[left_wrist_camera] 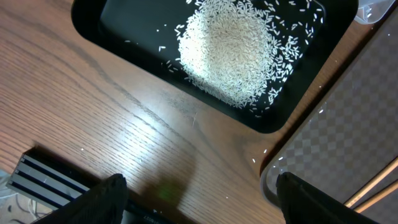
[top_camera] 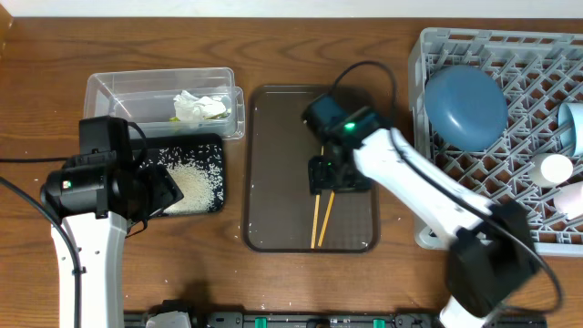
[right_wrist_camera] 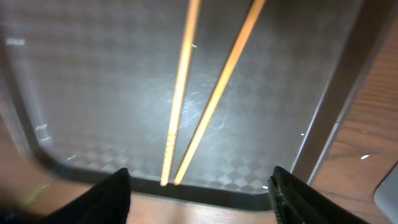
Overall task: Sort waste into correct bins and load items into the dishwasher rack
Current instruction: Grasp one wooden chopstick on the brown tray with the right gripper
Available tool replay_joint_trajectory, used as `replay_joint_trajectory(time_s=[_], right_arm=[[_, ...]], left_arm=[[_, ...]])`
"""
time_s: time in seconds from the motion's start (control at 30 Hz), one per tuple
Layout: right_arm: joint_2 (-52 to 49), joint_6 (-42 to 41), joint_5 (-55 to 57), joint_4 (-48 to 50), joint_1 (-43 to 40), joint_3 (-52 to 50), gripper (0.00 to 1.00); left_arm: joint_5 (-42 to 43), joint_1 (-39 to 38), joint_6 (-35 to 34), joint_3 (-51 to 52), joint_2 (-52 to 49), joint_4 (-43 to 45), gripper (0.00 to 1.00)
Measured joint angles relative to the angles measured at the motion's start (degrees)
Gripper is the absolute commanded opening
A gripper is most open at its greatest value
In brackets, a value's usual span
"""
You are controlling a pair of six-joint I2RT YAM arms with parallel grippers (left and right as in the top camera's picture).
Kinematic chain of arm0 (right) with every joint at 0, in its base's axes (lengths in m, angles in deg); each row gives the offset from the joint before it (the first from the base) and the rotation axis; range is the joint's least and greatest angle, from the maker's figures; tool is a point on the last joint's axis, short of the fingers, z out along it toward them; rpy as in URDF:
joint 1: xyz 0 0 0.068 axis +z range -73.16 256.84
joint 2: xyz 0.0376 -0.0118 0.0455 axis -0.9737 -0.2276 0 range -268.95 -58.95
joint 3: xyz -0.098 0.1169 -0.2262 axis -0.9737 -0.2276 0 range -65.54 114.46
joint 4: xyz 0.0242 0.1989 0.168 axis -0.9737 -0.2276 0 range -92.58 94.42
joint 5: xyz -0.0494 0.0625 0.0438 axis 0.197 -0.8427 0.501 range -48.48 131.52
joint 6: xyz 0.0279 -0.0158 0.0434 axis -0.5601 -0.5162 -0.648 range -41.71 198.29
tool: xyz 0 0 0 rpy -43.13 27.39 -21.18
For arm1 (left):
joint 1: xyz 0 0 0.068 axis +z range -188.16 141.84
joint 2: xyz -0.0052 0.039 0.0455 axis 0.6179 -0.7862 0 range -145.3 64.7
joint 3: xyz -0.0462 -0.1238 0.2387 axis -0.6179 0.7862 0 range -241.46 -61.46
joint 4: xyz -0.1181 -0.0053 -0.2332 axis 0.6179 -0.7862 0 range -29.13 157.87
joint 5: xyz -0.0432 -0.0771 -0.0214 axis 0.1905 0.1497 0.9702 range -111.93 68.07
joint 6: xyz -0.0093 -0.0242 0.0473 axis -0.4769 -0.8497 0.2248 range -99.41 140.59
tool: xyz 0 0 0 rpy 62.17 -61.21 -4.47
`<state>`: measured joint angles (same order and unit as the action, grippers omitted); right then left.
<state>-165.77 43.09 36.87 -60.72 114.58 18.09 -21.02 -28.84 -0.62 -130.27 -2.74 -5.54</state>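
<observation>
Two wooden chopsticks lie side by side on the brown serving tray. My right gripper hovers over their middle, open and empty; in the right wrist view the chopsticks lie between its fingers. The grey dishwasher rack holds the dark blue plate, light blue bowl, cream cup and pink cup. The clear tub holds the white tissue and the green-yellow wrapper. Rice lies in the black tray. My left gripper is open and empty.
In the left wrist view the open fingers are above bare wood, in front of the black tray with its rice pile. The brown tray's corner is at the right. The rack stands at the table's right edge.
</observation>
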Motion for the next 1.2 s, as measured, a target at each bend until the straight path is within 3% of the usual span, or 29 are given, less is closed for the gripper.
replay_joint_trajectory(time_s=[0.2, 0.33, 0.7, 0.93, 1.0, 1.2], right_arm=[[-7.5, -5.4, 1.9, 0.4, 0.9, 0.0, 0.52], [-10.0, -7.6, 3.2, 2.0, 0.9, -0.1, 0.36], [-11.1, -8.1, 3.5, 7.9, 0.9, -3.7, 0.35], [-10.3, -8.4, 3.0, 9.2, 0.9, -5.0, 0.06], [-10.3, -8.3, 3.1, 8.9, 0.9, -5.1, 0.02], [-9.5, -6.8, 3.1, 7.3, -0.3, -5.4, 0.01]], left_arm=[[0.0, 0.0, 0.0, 0.0, 0.0, 0.0, 0.80], [0.0, 0.0, 0.0, 0.0, 0.0, 0.0, 0.80], [0.0, 0.0, 0.0, 0.0, 0.0, 0.0, 0.80], [0.0, 0.0, 0.0, 0.0, 0.0, 0.0, 0.80], [0.0, 0.0, 0.0, 0.0, 0.0, 0.0, 0.80], [0.0, 0.0, 0.0, 0.0, 0.0, 0.0, 0.80]])
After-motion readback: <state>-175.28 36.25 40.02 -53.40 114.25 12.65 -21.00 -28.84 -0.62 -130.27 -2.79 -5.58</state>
